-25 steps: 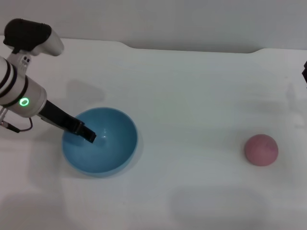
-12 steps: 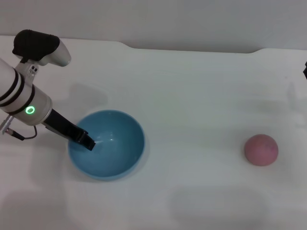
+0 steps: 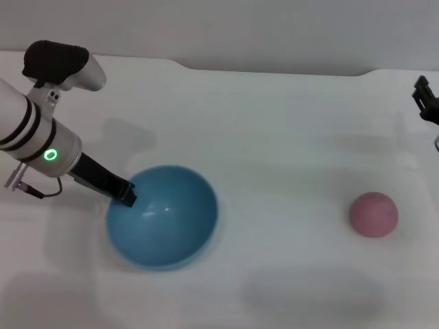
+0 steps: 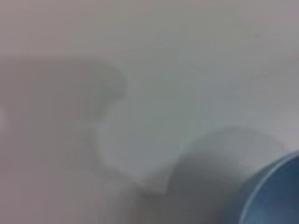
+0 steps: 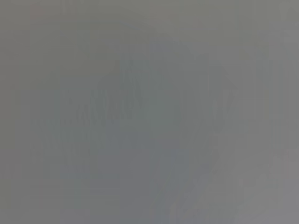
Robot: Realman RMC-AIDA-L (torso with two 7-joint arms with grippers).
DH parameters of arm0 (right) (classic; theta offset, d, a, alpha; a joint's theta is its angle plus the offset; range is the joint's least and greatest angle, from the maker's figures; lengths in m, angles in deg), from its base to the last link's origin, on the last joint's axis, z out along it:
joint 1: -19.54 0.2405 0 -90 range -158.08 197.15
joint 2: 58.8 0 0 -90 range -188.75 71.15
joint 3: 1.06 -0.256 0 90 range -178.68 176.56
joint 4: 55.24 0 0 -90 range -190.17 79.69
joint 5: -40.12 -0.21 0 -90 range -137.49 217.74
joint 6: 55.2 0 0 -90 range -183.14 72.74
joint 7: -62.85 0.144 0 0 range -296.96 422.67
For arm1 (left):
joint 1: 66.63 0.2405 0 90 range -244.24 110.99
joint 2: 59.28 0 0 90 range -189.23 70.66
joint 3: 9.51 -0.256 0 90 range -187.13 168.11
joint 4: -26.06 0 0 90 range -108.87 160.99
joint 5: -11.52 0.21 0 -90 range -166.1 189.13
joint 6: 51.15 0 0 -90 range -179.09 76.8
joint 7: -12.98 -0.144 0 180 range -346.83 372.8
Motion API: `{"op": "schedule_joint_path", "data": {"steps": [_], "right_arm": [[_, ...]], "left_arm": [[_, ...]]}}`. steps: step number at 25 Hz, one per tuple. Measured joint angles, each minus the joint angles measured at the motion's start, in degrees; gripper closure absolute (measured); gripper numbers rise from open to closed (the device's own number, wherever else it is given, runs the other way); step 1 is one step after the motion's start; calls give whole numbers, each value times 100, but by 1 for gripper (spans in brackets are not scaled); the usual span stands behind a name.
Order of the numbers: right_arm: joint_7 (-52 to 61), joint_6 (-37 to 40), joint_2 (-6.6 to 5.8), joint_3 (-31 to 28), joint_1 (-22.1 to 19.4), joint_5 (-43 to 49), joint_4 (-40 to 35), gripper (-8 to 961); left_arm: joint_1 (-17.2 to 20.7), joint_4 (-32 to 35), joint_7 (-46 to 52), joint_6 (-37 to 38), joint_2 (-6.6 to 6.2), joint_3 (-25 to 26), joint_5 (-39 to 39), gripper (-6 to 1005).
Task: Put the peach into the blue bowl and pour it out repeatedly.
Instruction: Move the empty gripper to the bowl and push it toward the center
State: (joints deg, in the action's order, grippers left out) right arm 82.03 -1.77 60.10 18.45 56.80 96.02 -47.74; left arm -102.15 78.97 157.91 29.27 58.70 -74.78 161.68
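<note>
Your left gripper (image 3: 127,195) is closing on the rim of the tilted bowl (image 3: 164,219); it may slip. The peach (image 3: 373,214) lies far. The right gripper (image 3: 425,99): grip unclear.

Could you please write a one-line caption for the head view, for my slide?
Left gripper closes on the rim of the tipped blue bowl; the peach lies apart on the white table.

Bowl (image 3: 164,223) left on table (image 3: 274,137); peach (image 3: 373,214) far right.
</note>
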Motion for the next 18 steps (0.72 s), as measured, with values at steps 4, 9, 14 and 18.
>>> {"op": "schedule_joint_path", "data": {"steps": [4, 9, 14, 18], "right_arm": [[756, -515, -22, 11, 189, 0, -193, 389], [2909, -1311, -43, 440, 317, 529, -794, 395], [6464, -1649, -139, 1525, 384, 2578, -1600, 401], [9458, -998, -271, 2324, 419, 4878, -2401, 406]], "left_arm": [[-1, -1, 0, -7, 5, 2, -39, 900], [-9, -1, 1, -8, 6, -3, -43, 986], [-20, -1, 1, -9, 6, -4, -47, 1000], [-67, 0, 1, -9, 5, -4, -48, 1001]]}}
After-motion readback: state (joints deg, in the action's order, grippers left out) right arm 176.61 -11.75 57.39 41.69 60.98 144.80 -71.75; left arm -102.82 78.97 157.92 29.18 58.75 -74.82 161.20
